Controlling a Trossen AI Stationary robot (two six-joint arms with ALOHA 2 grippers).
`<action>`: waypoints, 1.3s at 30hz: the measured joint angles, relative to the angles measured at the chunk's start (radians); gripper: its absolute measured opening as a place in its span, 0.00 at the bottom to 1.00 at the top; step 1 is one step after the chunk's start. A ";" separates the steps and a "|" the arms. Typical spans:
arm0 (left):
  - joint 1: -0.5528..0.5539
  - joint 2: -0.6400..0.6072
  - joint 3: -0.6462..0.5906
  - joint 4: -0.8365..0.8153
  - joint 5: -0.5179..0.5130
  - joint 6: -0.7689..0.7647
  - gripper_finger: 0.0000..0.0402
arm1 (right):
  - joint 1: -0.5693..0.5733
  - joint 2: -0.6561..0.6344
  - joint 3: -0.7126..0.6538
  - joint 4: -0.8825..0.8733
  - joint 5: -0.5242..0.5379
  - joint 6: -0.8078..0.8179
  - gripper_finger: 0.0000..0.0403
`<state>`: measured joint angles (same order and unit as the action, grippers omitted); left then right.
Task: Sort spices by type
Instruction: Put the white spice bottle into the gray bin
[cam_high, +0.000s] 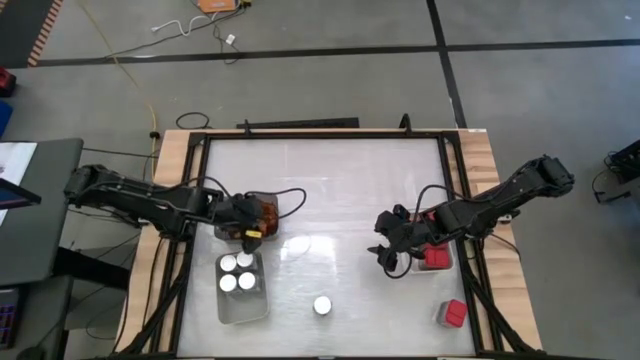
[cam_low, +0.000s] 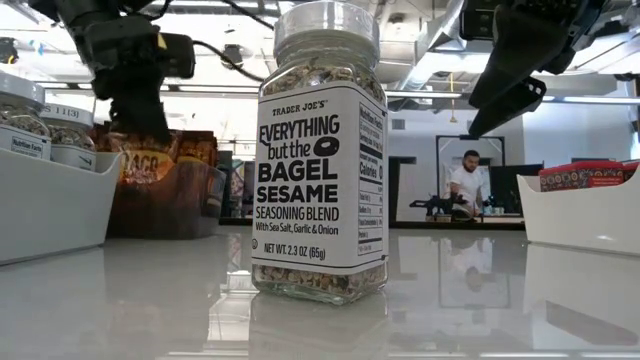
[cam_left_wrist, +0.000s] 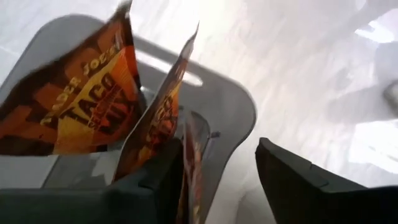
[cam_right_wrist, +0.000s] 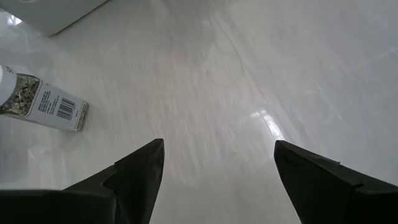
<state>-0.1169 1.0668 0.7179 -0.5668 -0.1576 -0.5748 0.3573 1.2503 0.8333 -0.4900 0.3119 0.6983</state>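
Note:
My left gripper (cam_high: 246, 228) (cam_left_wrist: 217, 148) is open just above the grey tray (cam_left_wrist: 239, 106) of orange taco-mix packets (cam_left_wrist: 81, 106) (cam_high: 264, 211), which stand on edge in it. One packet's thin edge (cam_left_wrist: 194, 155) rises between the fingers, close to one of them. My right gripper (cam_high: 389, 256) (cam_right_wrist: 219, 144) hangs open over bare table. A lone white-lidded jar (cam_high: 322, 305) (cam_low: 320, 150) stands upright near the table's near edge. Several jars (cam_high: 238, 273) stand in a grey-white tray. Red boxes (cam_high: 437, 257) (cam_high: 455, 313) sit in trays on the right. My left gripper has a packet's upper edge (cam_left_wrist: 194, 155) right beside the inner side of one finger (cam_left_wrist: 163, 177); I cannot tell whether they touch. The packet stands in the tray with its neighbours.
The jar tray (cam_high: 241, 305) sits just nearer than the packet tray. A white tray (cam_low: 590, 215) holds red boxes on the right. The black frame (cam_high: 320, 133) bounds the table. Open tabletop lies between the arms, around the lone jar. A person (cam_low: 466, 185) stands far behind.

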 joint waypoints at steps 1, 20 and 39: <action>0.000 0.000 0.012 -0.001 0.000 0.000 0.48 | 0.000 0.000 0.000 0.000 0.000 0.000 0.82; -0.127 0.326 0.571 -0.115 -0.144 0.236 0.48 | 0.016 0.000 0.001 -0.041 -0.001 -0.018 0.82; -0.130 0.766 0.835 0.063 -0.002 0.096 0.48 | 0.107 0.000 0.000 -0.057 -0.001 0.012 0.82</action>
<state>-0.2474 1.8329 1.5529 -0.5040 -0.1596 -0.4793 0.4644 1.2499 0.8337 -0.5468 0.3111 0.7105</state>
